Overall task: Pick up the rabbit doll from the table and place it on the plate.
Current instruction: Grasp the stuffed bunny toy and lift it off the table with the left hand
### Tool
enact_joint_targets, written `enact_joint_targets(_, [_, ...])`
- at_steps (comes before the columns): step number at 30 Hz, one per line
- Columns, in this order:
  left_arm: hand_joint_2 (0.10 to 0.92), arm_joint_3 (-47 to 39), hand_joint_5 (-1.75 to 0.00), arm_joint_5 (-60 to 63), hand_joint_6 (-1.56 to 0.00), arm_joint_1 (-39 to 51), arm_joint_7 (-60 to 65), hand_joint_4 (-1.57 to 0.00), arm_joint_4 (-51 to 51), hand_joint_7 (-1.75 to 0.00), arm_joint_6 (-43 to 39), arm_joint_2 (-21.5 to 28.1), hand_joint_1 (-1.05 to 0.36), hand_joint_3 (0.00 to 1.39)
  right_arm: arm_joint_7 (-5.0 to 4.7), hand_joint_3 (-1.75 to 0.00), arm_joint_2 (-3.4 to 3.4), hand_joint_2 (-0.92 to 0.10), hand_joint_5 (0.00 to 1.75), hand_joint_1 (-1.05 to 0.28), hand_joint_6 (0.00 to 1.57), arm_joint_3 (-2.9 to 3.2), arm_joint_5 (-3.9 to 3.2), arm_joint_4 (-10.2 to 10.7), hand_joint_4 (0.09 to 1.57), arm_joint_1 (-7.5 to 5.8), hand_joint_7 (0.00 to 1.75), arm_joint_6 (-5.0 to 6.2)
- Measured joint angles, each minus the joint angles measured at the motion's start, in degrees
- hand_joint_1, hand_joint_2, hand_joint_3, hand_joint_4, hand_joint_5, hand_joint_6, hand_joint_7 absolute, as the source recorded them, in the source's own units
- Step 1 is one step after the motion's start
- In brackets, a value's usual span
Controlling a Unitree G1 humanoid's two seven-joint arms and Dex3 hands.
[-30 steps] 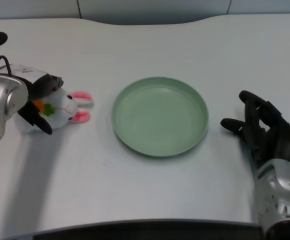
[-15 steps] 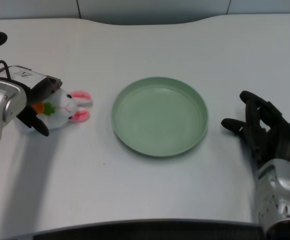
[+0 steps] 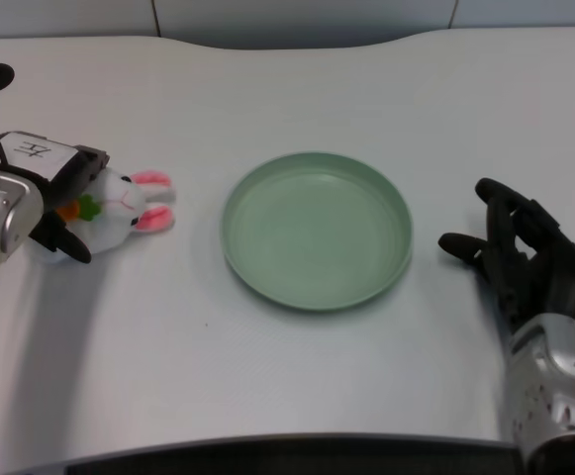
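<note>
Tabletop (image 3: 297,376): white, carries all items.
Plate (image 3: 316,230): green, centre, nothing on it.
Rabbit (image 3: 119,206): far left, lying on tabletop, pink ears toward plate, well apart from it.
Left robot hand (image 3: 64,203): fingers wrapped around rabbit's body.

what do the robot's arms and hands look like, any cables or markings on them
Both forearms are silver metal with black many-fingered hands. The left hand carries a white label with a dark handwritten mark on top, and a thin black cable loops up behind its wrist. The right hand is all black, glossy and jointed, and its silver forearm shows small holes or screws.
</note>
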State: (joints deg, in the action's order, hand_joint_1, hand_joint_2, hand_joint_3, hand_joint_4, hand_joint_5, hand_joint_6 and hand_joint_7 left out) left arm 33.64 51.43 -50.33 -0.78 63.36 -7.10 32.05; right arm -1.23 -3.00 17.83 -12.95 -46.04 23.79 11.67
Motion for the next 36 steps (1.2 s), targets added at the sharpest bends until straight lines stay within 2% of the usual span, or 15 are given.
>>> enact_joint_targets(5, [0.853, -0.05, -0.10, -0.42, -0.30, -0.77, 2.00, -0.30, 1.32, -0.03, -0.77, -0.60, -0.74, 0.00, 0.01, -0.32, 0.02, -0.92, 1.02, -0.30, 0.69, -0.02, 0.00, 0.15, 0.69, -0.05, 0.46, 0.00])
enact_joint_targets(9, [0.832, -0.23, -0.18, -1.31, -0.51, -0.94, 5.47, -0.47, 2.28, -0.09, -1.34, -0.98, -0.65, 0.00, 0.07, -0.31, 0.05, -0.92, 1.03, -0.29, 0.69, 0.01, -0.19, 0.27, 0.70, -0.12, 0.46, 0.00])
enact_joint_targets(12, [0.810, -0.92, -0.62, -2.56, -0.77, -0.94, 8.37, -0.46, 3.02, -0.13, -2.20, -1.53, -0.52, 0.00, 0.07, -0.33, 0.07, -0.92, 1.02, -0.29, 0.68, -0.05, -0.22, 0.27, 0.70, -0.15, 0.46, 0.00])
enact_joint_targets(13, [0.812, -1.33, -0.88, -2.96, -0.81, -0.94, 9.05, -0.43, 3.34, -0.26, -2.51, -1.78, -0.44, 0.00, 0.07, -0.32, 0.11, -0.92, 1.02, -0.29, 0.68, -0.06, -0.24, 0.31, 0.70, -0.17, 0.45, 0.00])
enact_joint_targets(14, [0.813, -1.68, -1.00, -3.65, -0.75, -0.93, 9.28, -0.41, 3.56, -0.43, -2.82, -1.99, -0.42, 0.00, 0.07, -0.32, 0.14, -0.92, 1.02, -0.29, 0.68, -0.05, -0.32, 0.37, 0.70, -0.22, 0.45, -0.01])
enact_joint_targets(15, [0.813, -2.01, -1.07, -3.98, -0.68, -0.93, 9.62, -0.40, 3.68, -0.60, -3.07, -2.16, -0.40, 0.00, 0.07, -0.31, 0.15, -0.92, 1.02, -0.29, 0.68, -0.04, -0.40, 0.44, 0.70, -0.26, 0.45, -0.02])
enact_joint_targets(17, [0.813, -2.25, -1.10, -4.63, -0.64, -0.94, 9.90, -0.39, 3.91, -0.70, -3.42, -2.42, -0.39, 0.00, 0.07, -0.31, 0.15, -0.92, 1.02, -0.29, 0.68, -0.03, -0.48, 0.56, 0.70, -0.28, 0.45, -0.08])
enact_joint_targets(18, [0.814, -2.24, -1.30, -4.65, -0.62, -0.93, 10.41, -0.49, 4.12, -0.95, -3.53, -2.55, -0.36, 0.00, 0.07, -0.31, 0.15, -0.92, 1.02, -0.29, 0.68, -0.04, -0.48, 0.59, 0.70, -0.28, 0.45, -0.09])
enact_joint_targets(21, [0.815, -1.56, -1.59, -4.04, -0.58, -0.87, 14.48, -0.59, 4.66, -1.31, -3.55, -2.76, -0.33, 0.00, 0.08, -0.31, 0.16, -0.92, 1.01, -0.28, 0.69, -0.02, -0.60, 0.58, 0.70, -0.28, 0.46, -0.09])
enact_joint_targets(25, [0.796, -0.62, -1.68, -3.41, -0.67, -0.76, 17.77, -0.74, 5.23, -1.34, -3.91, -2.87, -0.28, 0.00, 0.10, -0.31, 0.15, -0.92, 1.01, -0.29, 0.69, -0.03, -0.65, 0.57, 0.70, -0.28, 0.46, -0.08])
enact_joint_targets(30, [0.807, -1.55, -1.74, -4.89, -0.62, -0.21, 18.05, -0.81, 5.85, -1.56, -6.14, -2.87, -0.24, 0.00, 0.10, -0.32, 0.14, -0.92, 1.00, -0.29, 0.68, -0.06, -0.60, 0.56, 0.69, -0.28, 0.45, -0.09])
enact_joint_targets(31, [0.843, -1.73, -1.75, -5.01, -0.68, -0.19, 18.03, -0.82, 5.94, -1.36, -6.13, -2.86, -0.21, 0.01, 0.10, -0.31, 0.14, -0.92, 1.00, -0.29, 0.69, -0.05, -0.60, 0.56, 0.70, -0.29, 0.46, -0.09])
enact_joint_targets(32, [0.865, -1.87, -1.75, -5.05, -0.70, -0.17, 18.08, -0.82, 5.99, -1.33, -6.13, -2.86, -0.20, 0.01, 0.12, -0.31, 0.14, -0.92, 1.00, -0.30, 0.69, -0.05, -0.60, 0.55, 0.71, -0.28, 0.46, -0.09])
enact_joint_targets(34, [0.906, -2.52, -1.75, -5.87, -0.58, 0.07, 18.25, -0.82, 5.98, -1.66, -6.24, -2.87, -0.16, 0.06, 0.13, -0.30, 0.14, -0.92, 1.01, -0.30, 0.71, -0.06, -0.60, 0.48, 0.72, -0.28, 0.47, -0.08])
enact_joint_targets(36, [0.917, -3.55, -1.75, -7.28, -0.55, 0.35, 17.97, -0.79, 5.82, -1.72, -6.63, -2.86, -0.15, 0.07, 0.13, -0.30, 0.14, -0.92, 1.01, -0.30, 0.71, -0.07, -0.57, 0.40, 0.72, -0.29, 0.47, -0.08])
